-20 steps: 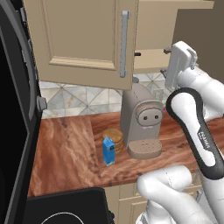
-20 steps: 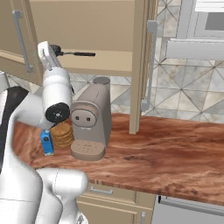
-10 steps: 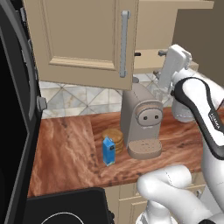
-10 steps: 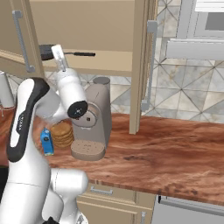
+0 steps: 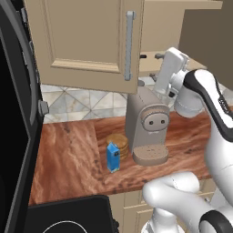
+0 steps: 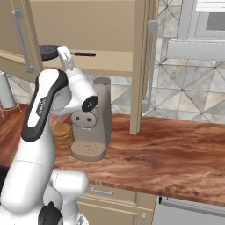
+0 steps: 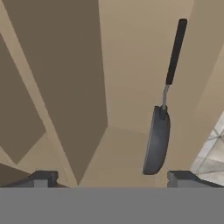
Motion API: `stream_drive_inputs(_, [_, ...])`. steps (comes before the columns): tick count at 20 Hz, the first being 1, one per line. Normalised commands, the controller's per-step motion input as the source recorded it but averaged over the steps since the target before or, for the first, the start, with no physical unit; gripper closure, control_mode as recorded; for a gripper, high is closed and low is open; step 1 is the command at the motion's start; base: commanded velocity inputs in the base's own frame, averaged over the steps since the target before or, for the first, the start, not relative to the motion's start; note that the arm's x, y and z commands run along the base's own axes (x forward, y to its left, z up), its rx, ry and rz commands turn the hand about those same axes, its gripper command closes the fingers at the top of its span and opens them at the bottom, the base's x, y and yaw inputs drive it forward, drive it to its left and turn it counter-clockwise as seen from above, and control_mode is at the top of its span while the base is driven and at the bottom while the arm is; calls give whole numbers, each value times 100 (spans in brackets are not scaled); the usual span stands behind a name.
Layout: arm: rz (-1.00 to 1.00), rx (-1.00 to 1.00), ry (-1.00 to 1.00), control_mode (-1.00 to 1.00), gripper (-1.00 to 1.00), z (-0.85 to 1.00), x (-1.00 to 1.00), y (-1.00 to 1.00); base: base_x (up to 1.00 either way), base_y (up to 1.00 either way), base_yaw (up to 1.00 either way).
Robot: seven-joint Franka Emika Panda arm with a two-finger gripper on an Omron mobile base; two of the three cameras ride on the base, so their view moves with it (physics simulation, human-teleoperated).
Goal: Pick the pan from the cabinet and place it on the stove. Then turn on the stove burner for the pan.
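The pan [image 7: 156, 142] lies on the shelf inside the open cabinet [image 5: 86, 41], dark grey and seen edge-on in the hand view, with its thin black handle [image 7: 175, 52] pointing away. In the right base view the pan [image 6: 47, 52] rests at the left end of the tan shelf [image 6: 110, 67], its handle [image 6: 84, 54] pointing right. My gripper [image 7: 113, 179] is open at the cabinet mouth, short of the pan and touching nothing. From the sides, the gripper [image 6: 62, 52] [image 5: 158, 57] hangs just in front of the shelf edge. The stove [image 5: 68, 220] shows as a black corner at the bottom left.
A beige coffee machine [image 5: 148, 127] stands on the wooden counter [image 6: 176, 149] right under my hand. Beside it are a blue carton [image 5: 113, 157] and a stack of brown rounds [image 5: 117, 141]. Open cabinet doors [image 6: 143, 66] flank the shelf. A tall dark appliance [image 5: 13, 118] fills the left.
My arm has swung its elbow round, and the hand has crept closer to the shelf and the pan. The jaws have stayed open; the pan has not moved.
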Motion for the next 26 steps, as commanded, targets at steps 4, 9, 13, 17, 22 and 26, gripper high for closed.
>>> stream_drive_inputs(4, [17,0,0,-100,-100,0,17,16,0,0,0])
stream_drive_inputs(9, [12,0,0,-100,-100,0,0,25,0,0,0])
stream_drive_inputs(13, [10,0,0,-100,-100,0,0,29,0,0,0])
stream_drive_inputs(17, [8,0,2,-100,-100,0,5,22,0,0,0])
stream_drive_inputs(22, [7,0,4,-100,-100,0,16,0,0,0,0])
stream_drive_inputs(26, [7,0,4,-100,-100,0,20,0,0,0,0])
